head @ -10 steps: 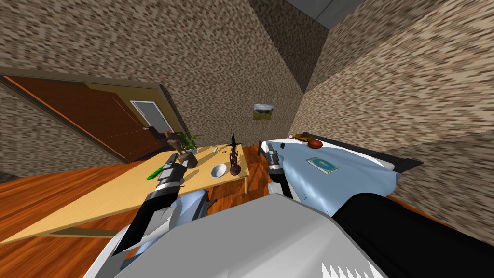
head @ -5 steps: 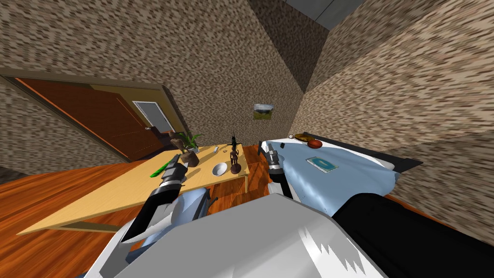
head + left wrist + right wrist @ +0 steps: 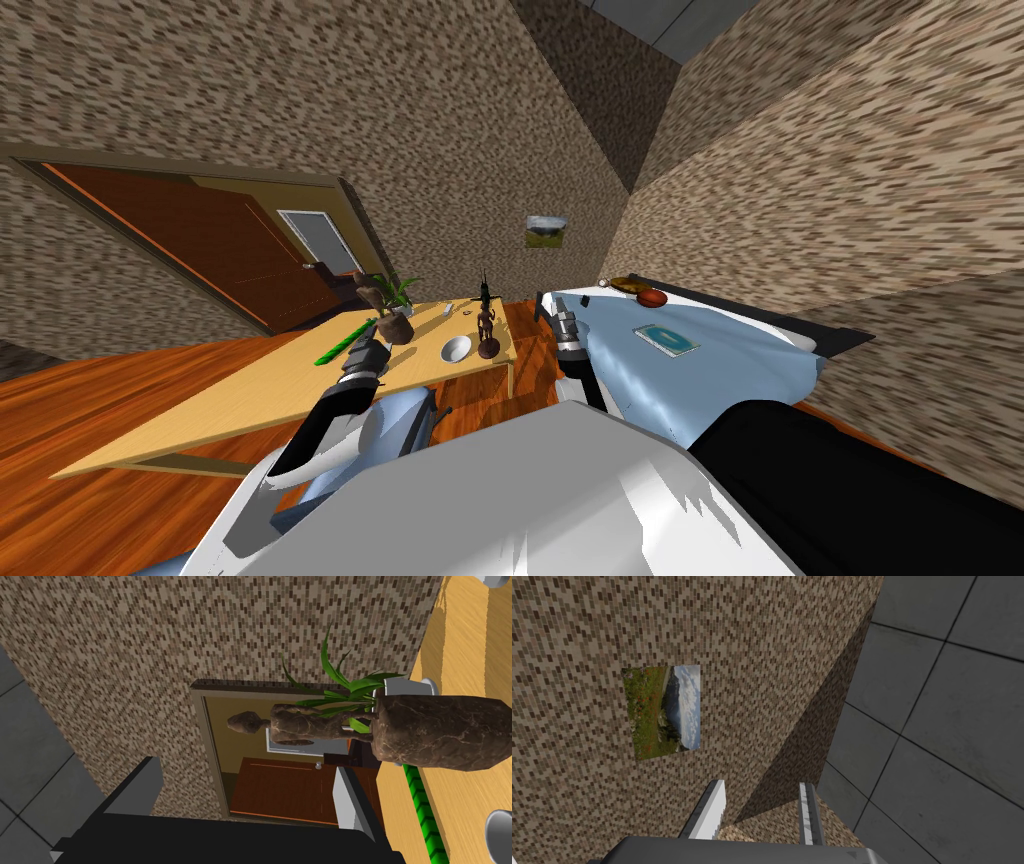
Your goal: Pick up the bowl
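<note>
The left gripper is hovering over the light wooden table, on the near side of the brown marbled stone statue and pointing almost straight at it. Its jaws are standing wide apart and holding nothing. The small white round bowl is sitting on the table just to the right of the statue, between it and a slim dark carved figurine. A long green ridged rod is lying to the left of the statue.

The step in hand looks like the approach, and the hand is aiming too far left. To do it well, the gripper should be swinging right, clear of the statue, until it is over the bowl. It should then be tipping down so that one finger goes inside the rim and the other outside. Keeping the wrist high while passing the statue should be avoiding a knock, and the figurine is leaving little room on the bowl's far side.

The right gripper is waiting well to the right of the statue, its jaws showing a narrow gap and gripping nothing.
</note>
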Available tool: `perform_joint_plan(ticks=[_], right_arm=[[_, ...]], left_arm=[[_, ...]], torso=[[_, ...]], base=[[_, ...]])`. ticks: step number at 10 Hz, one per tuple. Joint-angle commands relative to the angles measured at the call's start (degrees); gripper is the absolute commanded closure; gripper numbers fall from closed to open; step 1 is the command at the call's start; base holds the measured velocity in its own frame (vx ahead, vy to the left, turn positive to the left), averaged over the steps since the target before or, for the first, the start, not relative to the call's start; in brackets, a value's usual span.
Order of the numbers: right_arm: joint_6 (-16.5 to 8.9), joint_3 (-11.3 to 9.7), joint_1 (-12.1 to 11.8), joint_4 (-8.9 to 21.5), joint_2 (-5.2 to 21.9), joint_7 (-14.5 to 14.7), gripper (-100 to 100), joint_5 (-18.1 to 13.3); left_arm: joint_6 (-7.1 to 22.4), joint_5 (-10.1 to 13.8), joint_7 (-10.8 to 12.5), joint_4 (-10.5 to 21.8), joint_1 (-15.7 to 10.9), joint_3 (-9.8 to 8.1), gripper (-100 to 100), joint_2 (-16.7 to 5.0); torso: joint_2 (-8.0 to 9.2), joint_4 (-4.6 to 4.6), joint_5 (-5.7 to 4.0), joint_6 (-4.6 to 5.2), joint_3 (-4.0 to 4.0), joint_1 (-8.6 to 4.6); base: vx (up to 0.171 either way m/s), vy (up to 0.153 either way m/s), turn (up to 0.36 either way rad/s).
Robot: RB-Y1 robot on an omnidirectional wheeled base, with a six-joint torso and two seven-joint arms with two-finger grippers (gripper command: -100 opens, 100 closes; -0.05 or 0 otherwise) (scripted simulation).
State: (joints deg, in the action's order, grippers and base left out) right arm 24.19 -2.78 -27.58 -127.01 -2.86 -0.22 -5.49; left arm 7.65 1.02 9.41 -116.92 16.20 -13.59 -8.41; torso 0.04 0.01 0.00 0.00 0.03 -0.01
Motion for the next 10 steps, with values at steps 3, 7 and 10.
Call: perform_joint_plan(ticks=[3,7,10], right_arm=[[0.0,0.0,0.0,0.0,0.0,0.0,0,0.0],[0.0,0.0,0.0,0.0,0.0,0.0,0,0.0],[0.0,0.0,0.0,0.0,0.0,0.0,0,0.0]], left_arm=[[5.8,0.2,0.1,3.0,-2.0,-0.79,-100,-0.1],[11.8,0.4,0.0,5.6,-3.9,-1.05,-100,0.1],[15.3,0.5,-0.1,7.0,-4.7,-1.04,-100,0.2]], torso=[[-0.02,0.0,0.0,0.0,-0.01,0.0],[-0.07,-0.01,-0.01,0.0,-0.04,-0.03],[-0.11,-0.02,-0.01,0.01,-0.06,-0.04]], base=[[-0.01,-0.003,0.001],[0.002,-0.006,-0.004],[0.011,-0.009,-0.006]])
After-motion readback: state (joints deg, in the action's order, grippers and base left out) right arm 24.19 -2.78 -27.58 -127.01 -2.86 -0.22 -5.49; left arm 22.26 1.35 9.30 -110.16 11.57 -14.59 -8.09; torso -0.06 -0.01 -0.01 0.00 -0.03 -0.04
